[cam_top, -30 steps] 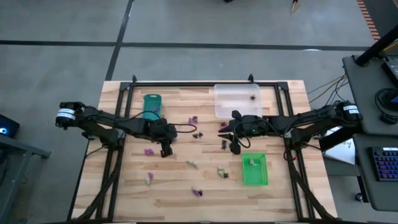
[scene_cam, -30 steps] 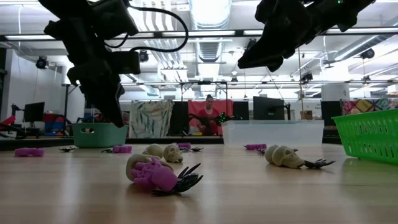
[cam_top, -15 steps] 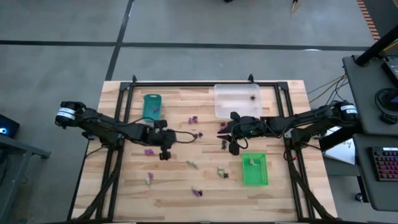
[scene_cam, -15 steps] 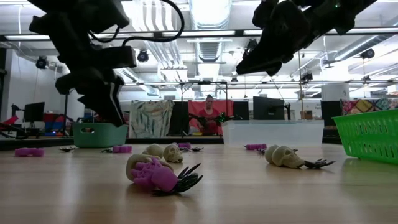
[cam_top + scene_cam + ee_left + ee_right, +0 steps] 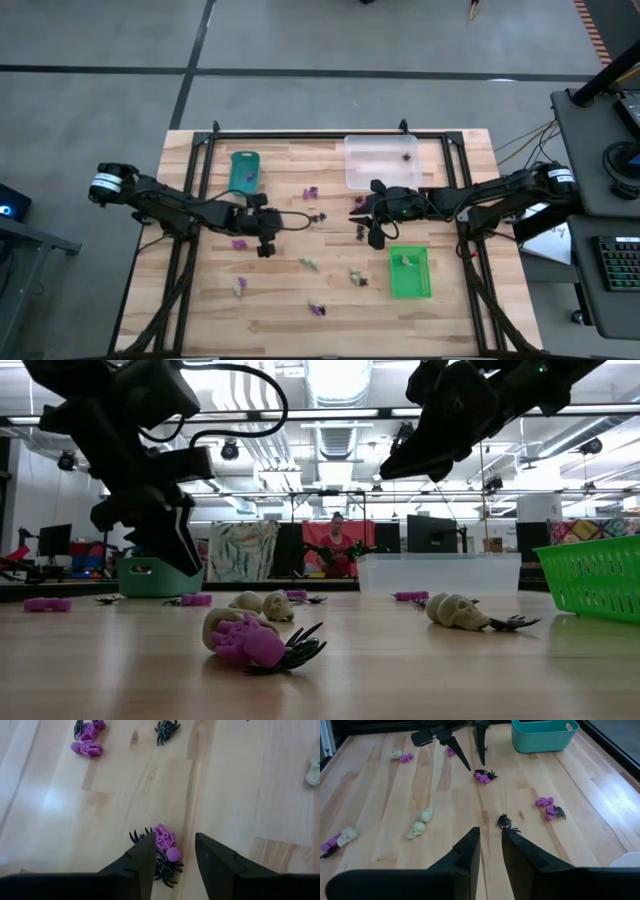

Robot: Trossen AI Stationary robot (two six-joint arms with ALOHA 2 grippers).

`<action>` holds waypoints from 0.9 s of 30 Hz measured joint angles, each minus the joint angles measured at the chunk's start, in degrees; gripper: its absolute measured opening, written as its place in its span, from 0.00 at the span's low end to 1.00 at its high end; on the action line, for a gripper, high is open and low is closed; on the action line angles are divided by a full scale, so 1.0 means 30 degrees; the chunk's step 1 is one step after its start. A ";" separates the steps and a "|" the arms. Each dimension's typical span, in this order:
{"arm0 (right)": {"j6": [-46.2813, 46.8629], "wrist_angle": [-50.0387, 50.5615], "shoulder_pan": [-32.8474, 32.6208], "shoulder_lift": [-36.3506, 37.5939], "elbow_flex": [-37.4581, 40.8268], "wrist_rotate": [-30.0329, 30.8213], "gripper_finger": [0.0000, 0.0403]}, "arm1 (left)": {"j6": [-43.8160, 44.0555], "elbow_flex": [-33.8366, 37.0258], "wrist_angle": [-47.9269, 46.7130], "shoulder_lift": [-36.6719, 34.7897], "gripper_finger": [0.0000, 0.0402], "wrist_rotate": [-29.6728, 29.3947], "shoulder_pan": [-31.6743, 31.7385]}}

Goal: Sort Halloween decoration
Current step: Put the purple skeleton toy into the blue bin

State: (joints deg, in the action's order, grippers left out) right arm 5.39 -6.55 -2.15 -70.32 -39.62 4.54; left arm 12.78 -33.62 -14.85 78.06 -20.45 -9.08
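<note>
1. At the far left of the wooden table [image 5: 200, 300], a teal tray [image 5: 244, 170] sits just beyond the left pincer [image 5: 264, 247], toward the back edge.
2. The left pincer hangs above the table with its fingers [image 5: 145, 860] spread partly apart and nothing between them. Directly beneath it lie a purple trinket [image 5: 165, 840] and a black spider [image 5: 165, 867], touching each other.
3. Judged from this, the step in hand is picking up the purple piece. To do it well, the pincer should come straight down with one finger on each side of the purple piece alone, since the spider lies tangled against it and could be lifted with it.
4. Further purple and black pieces [image 5: 90, 740] lie ahead of this pincer, well apart from it.
5. Toward the table's middle, cream skulls [image 5: 420, 822] lie scattered on the wood, nearer the front edge than either pincer.
6. The right pincer [image 5: 489, 840] hovers over the middle of the table with a narrow gap between its fingers, holding nothing. Two black spiders lie just ahead of it.
7. Beside the right pincer, a clear tray [image 5: 382, 160] sits toward the back and a bright green tray [image 5: 410, 272] toward the front.
</note>
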 joint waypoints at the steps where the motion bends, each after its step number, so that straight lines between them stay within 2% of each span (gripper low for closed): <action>1: 0.0007 0.0000 0.0000 0.0000 0.0005 0.0000 0.18 | 0.0000 0.0132 0.0170 -0.0005 0.30 0.0000 0.0000; 14: 0.0000 -0.0024 0.0007 0.0007 0.0007 0.0000 0.18 | -0.0073 0.2406 0.3591 -0.0007 0.30 -0.0015 0.0022; 27: 0.0003 -0.0073 0.0007 0.0007 0.0007 0.0007 0.18 | -0.0048 0.3321 0.5537 -0.0007 0.30 -0.0653 0.0022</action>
State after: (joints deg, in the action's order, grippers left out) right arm 5.40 -6.76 -2.13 -70.30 -39.59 4.56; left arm 12.63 -23.66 1.76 78.04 -22.41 -9.02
